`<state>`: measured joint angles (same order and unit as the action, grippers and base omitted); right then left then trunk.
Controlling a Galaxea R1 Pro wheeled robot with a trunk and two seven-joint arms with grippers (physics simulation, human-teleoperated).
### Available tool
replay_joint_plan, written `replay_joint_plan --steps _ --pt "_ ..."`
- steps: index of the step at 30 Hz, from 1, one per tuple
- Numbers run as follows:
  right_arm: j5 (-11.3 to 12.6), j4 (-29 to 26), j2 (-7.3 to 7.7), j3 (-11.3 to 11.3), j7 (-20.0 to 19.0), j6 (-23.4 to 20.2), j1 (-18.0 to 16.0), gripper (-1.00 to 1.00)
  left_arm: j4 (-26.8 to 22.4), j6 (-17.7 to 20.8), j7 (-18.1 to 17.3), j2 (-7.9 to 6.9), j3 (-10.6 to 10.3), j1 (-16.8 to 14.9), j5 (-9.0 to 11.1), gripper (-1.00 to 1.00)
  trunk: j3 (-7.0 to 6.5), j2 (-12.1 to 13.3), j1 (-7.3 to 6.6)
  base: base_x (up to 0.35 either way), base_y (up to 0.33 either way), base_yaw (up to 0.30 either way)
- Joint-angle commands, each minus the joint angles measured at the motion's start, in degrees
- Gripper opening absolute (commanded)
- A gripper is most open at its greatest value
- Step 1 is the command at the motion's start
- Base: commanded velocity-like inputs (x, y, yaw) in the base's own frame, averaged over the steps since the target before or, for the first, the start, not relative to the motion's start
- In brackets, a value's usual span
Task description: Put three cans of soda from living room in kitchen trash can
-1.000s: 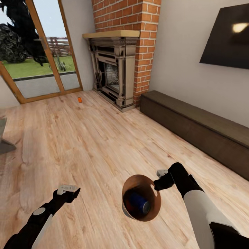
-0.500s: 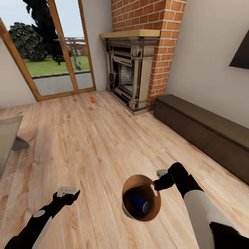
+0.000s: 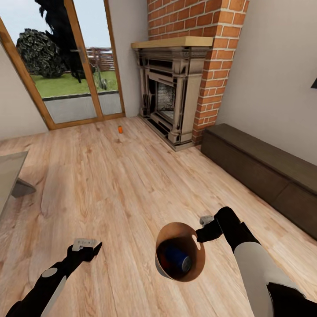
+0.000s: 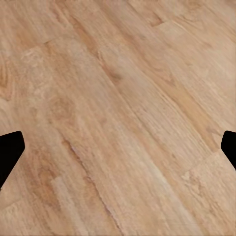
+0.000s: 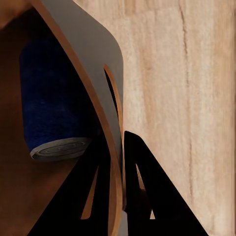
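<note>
Right wrist view puts your right claw (image 5: 115, 187) pinched on the wall of the trash can (image 5: 93, 73), one finger inside the rim and one outside, so that arm is spoken for. Inside the bin lies the dark blue can of soda (image 5: 51, 103), on its side with its silver end toward the camera.

From the head camera, your left claw (image 3: 86, 246) hangs low over the floor (image 3: 110, 185), fingers spread wide with nothing between them; the left wrist camera confirms it, with bare planks between the two dark fingertips at the edges.

Now look outward. The orange-red can (image 3: 119, 129) sits far across the room, near the glass door (image 3: 83, 66) and to the left of the brick fireplace (image 3: 176, 88). It lies ahead and slightly left of centre, well apart from both claws. It is too small to tell for certain whether it stands upright. Your free left arm is on its side, so I'd judge that the arm to take it once the base closes the gap.
</note>
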<state>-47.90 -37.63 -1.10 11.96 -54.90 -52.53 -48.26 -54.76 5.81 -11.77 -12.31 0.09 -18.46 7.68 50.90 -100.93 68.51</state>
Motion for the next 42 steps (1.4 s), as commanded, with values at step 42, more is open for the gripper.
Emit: replay_joint_plan --steps 42 --pt "-3.7 -0.1 1.89 -2.6 -0.5 19.2 4.3 -1.00 0.4 0.0 0.0 0.00 0.0 0.0 -0.2 1.00 -0.01 0.0 0.00 0.325 0.037 0.000"
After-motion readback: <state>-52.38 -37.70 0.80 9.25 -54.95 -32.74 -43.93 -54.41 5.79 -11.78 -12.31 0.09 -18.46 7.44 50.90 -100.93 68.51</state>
